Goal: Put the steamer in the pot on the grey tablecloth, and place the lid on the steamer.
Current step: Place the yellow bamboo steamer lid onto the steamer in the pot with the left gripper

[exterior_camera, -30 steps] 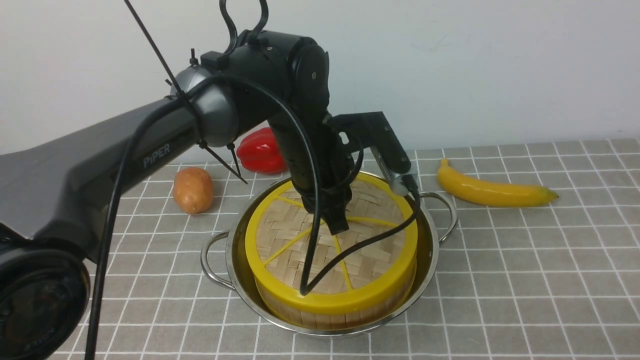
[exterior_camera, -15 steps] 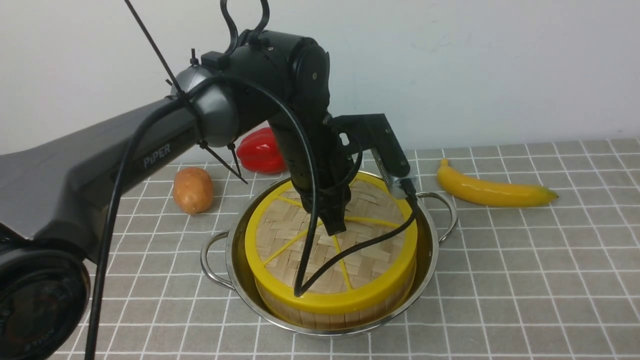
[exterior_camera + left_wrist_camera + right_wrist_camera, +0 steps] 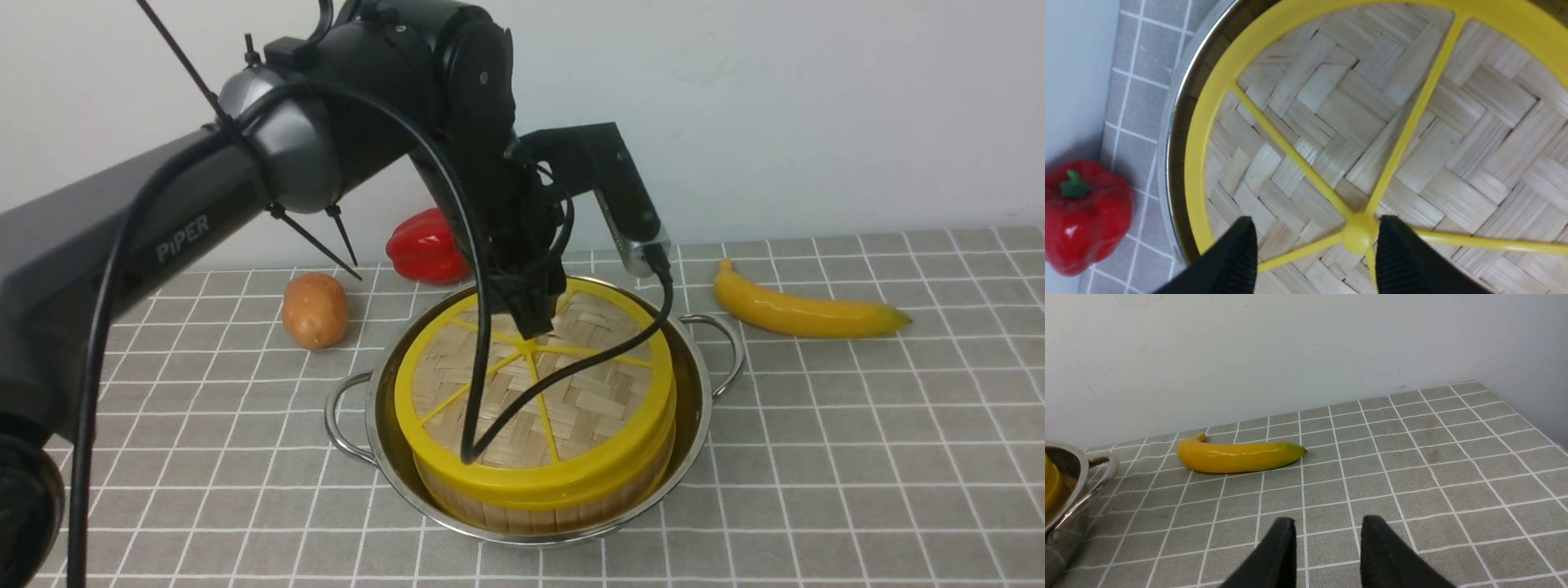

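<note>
The steel pot stands on the grey tablecloth. Inside it sits the steamer, of which only the slat wall shows. The woven lid with its yellow rim lies flat on top. My left gripper hovers just above the lid's centre. In the left wrist view the left gripper is open, and the lid's yellow knob shows between its fingers, close to one of them. My right gripper is open over bare cloth, holding nothing.
A banana lies behind and to the right of the pot. A red pepper and a potato sit behind and to its left. The left arm's cable loops down onto the lid. A wall bounds the far edge.
The left gripper has opened off the lid's knob and risen a little with the arm. The lid stays on the steamer.
</note>
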Controlling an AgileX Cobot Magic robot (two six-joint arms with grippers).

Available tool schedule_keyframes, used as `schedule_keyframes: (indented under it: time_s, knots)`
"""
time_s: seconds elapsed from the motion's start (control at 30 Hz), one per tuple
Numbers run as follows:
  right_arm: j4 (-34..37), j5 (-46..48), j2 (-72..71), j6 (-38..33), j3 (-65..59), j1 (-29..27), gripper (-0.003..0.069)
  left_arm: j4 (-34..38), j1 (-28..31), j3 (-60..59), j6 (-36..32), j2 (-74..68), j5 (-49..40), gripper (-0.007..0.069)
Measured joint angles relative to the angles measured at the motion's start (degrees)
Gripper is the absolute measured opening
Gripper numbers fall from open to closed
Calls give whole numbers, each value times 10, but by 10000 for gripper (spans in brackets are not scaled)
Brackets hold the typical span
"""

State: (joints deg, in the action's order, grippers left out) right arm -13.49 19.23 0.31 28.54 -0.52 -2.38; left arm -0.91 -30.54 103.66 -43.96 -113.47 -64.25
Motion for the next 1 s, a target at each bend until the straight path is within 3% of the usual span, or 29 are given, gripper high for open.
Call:
schedule_keyframes:
  time_s: [0.23,0.53,1.0]
  knots:
    - [0,0,0,0,0,0,243,9,0,0,9,0,-1,377]
    - [0,0,0,0,0,0,243,-52,0,0,101,-4,-30,377]
    - [0,0,0,0,0,0,243,-12,0,0,114,-22,-30,377]
